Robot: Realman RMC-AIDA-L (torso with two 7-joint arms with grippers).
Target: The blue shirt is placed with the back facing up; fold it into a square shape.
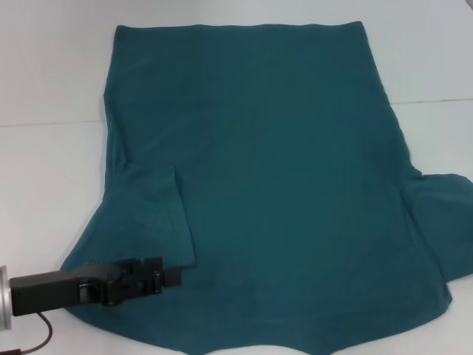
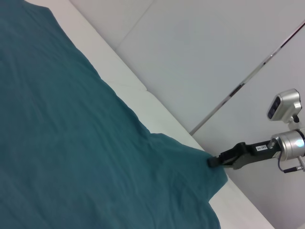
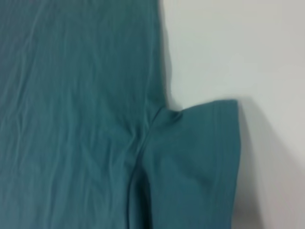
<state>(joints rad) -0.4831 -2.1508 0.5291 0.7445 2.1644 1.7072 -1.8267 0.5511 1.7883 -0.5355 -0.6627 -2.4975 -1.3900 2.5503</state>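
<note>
Jaws of the left gripper (image 1: 174, 277) are open and hold no cloth. It sits at about 8 o'clock on the white table (image 1: 52, 66), low over the shirt (image 1: 281, 185), its tip just by the edge of the left sleeve (image 1: 151, 214), which lies folded in over the body. The shirt lies flat, plain side up, filling most of the table, hem at 12 o'clock. Its right sleeve (image 3: 200, 162) is spread out flat at 3 o'clock. The right gripper (image 2: 213, 161) appears only in the left wrist view, at the shirt's far edge, jaws nearly shut, seemingly pinching the cloth.
</note>
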